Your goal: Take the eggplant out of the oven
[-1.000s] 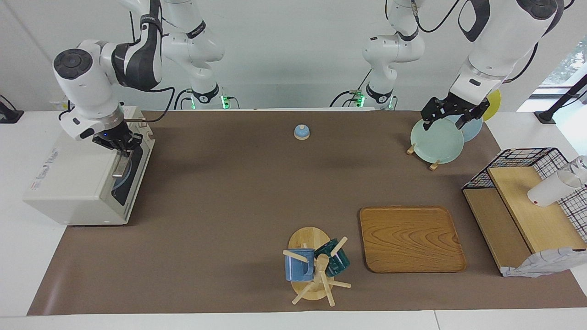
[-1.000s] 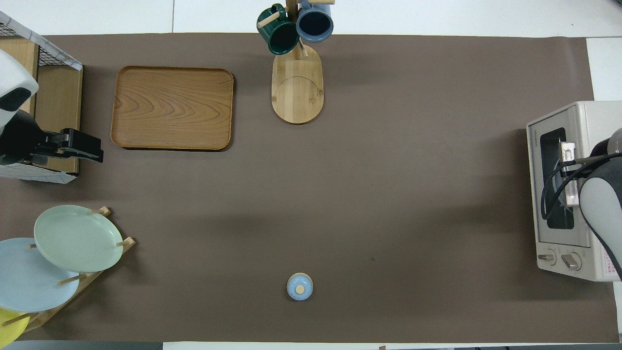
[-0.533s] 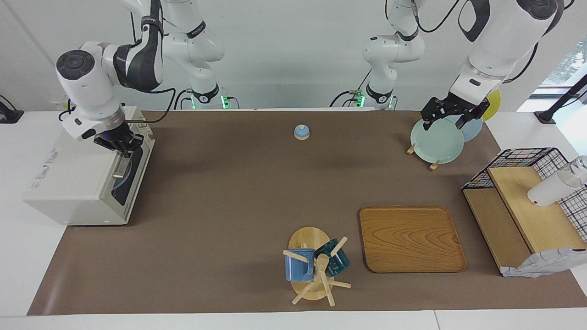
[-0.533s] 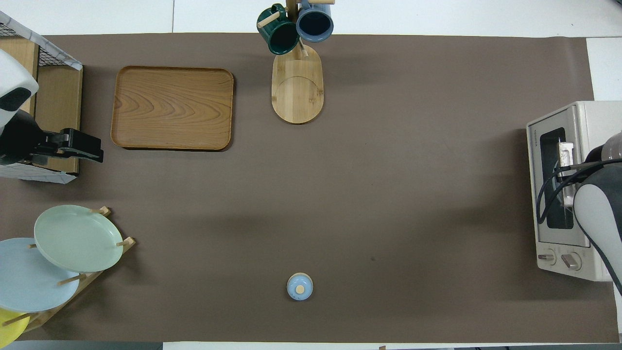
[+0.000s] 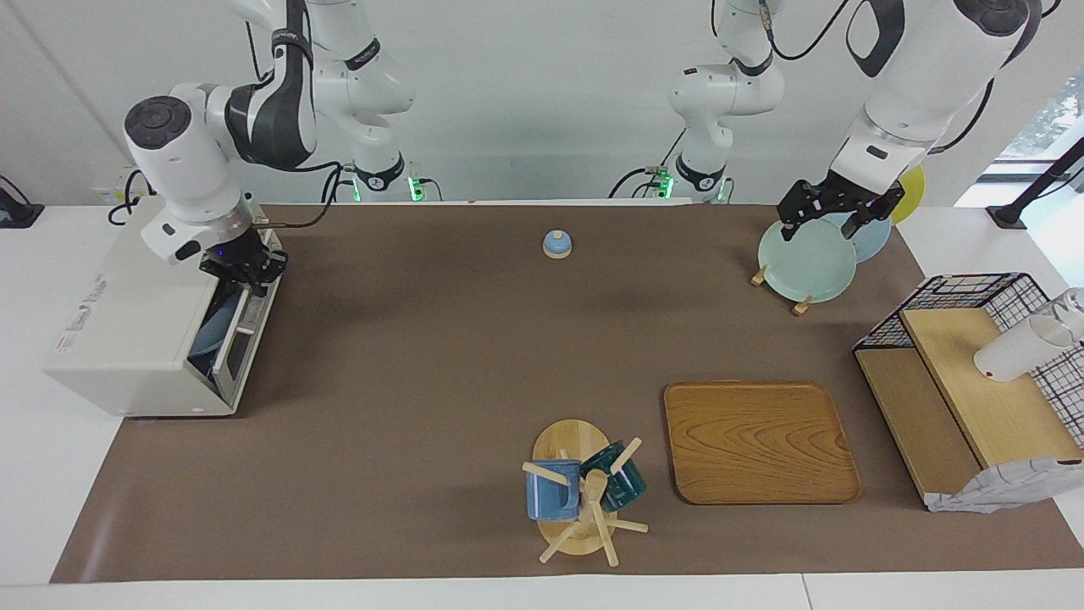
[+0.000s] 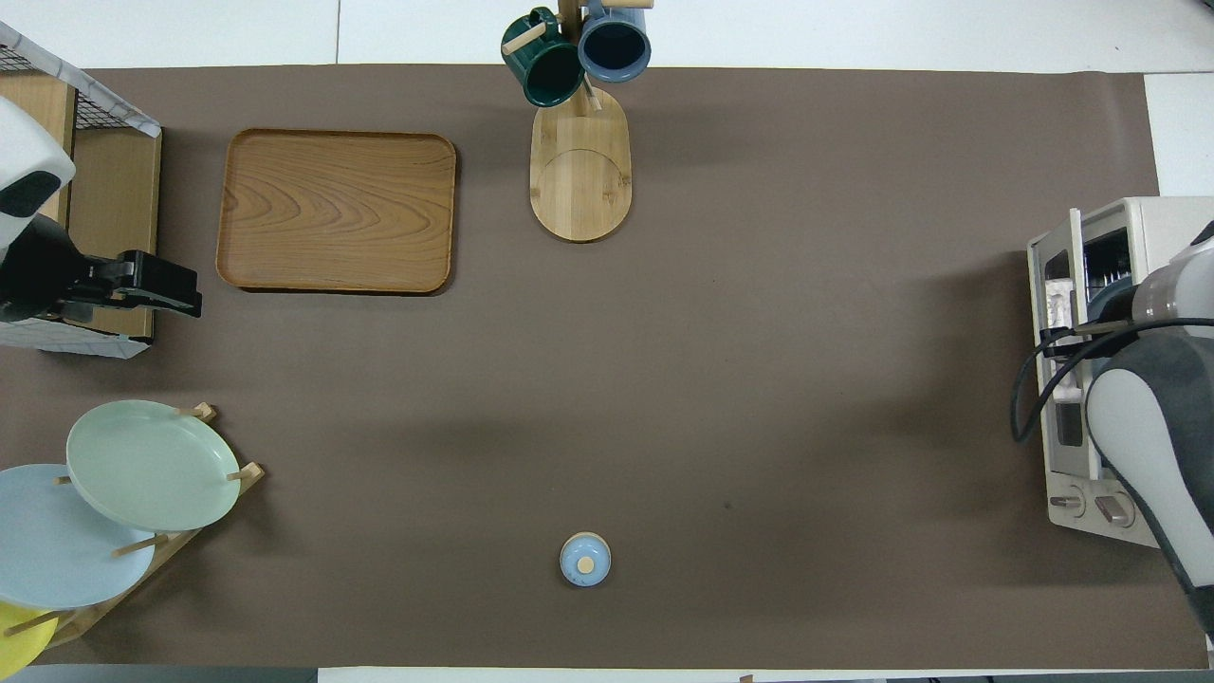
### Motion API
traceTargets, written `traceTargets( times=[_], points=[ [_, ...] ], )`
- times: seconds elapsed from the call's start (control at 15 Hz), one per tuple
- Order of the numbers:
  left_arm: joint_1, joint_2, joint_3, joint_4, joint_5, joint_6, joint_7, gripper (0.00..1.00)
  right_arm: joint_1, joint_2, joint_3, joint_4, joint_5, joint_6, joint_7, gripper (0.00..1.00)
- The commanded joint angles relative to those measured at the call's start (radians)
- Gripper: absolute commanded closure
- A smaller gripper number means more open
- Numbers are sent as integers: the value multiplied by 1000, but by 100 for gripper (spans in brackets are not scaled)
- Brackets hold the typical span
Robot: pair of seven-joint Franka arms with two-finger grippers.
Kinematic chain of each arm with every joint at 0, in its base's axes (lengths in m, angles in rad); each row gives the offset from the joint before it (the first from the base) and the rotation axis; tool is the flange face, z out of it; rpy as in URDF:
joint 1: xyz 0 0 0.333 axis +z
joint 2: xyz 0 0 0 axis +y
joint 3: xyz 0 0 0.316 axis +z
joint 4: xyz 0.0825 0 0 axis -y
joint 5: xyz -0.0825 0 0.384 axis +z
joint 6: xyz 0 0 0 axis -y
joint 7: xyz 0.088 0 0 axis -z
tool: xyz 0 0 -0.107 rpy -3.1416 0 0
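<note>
The white oven stands at the right arm's end of the table, and it also shows in the overhead view. Its glass door is tilted partly open from the top. My right gripper is at the door's upper edge, shut and empty. Through the gap I see something light blue inside. The eggplant is hidden. My left gripper is open and empty, up near the plate rack, where that arm waits.
A green plate leans in the rack with more plates beside it. A small blue knob-topped lid sits near the robots. A wooden tray, a mug tree and a black wire basket lie farther out.
My right gripper has pushed the oven door's top edge outward. The door has gone from closed to partly open. The left arm has not moved.
</note>
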State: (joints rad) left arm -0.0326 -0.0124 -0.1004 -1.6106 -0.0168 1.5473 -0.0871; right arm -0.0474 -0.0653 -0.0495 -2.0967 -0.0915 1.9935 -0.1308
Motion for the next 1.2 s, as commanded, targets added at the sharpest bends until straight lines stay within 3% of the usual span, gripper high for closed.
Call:
traceTargets(
  times=[0.0, 0.2, 0.4, 1.13],
  points=[
    [-1, -18, 4, -12, 15, -10, 4, 0, 3, 96, -6, -72, -8, 206, -12, 100],
    [-1, -17, 4, -14, 15, -9, 4, 0, 50, 113, -6, -103, 4, 283, 32, 100],
    [-1, -17, 4, -14, 15, -9, 4, 0, 63, 179, -4, -117, 4, 344, 63, 100],
    [-1, -18, 4, -12, 15, -10, 4, 0, 109, 185, 5, -117, 49, 329, 114, 100]
  ],
)
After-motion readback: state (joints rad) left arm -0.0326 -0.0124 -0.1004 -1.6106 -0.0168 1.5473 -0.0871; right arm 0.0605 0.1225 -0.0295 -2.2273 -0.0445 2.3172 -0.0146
